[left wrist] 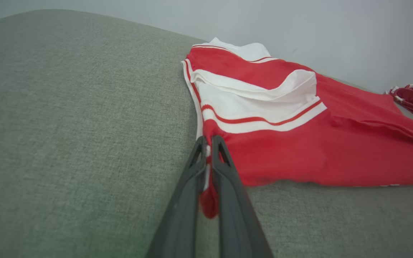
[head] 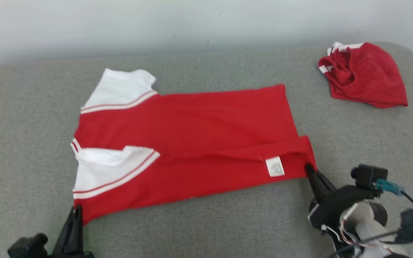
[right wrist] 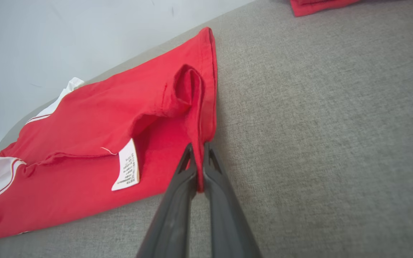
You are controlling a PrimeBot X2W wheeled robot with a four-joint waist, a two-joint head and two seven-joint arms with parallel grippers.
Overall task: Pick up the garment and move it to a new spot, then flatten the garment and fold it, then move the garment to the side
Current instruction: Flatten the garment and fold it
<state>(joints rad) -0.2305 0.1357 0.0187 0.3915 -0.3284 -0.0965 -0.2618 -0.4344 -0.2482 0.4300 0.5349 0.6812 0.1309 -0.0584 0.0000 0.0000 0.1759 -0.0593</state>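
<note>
The red garment with white sleeves lies spread on the middle of the grey desk, sleeves toward the robot's left and hem toward its right. A long fold runs along its near side, and a white label shows by the hem. The left fingers are closed tight on the near left corner, with red cloth pinched between them. The right fingers are likewise pressed together on the near hem corner. A crumpled red cloth sits well apart at the far right.
</note>
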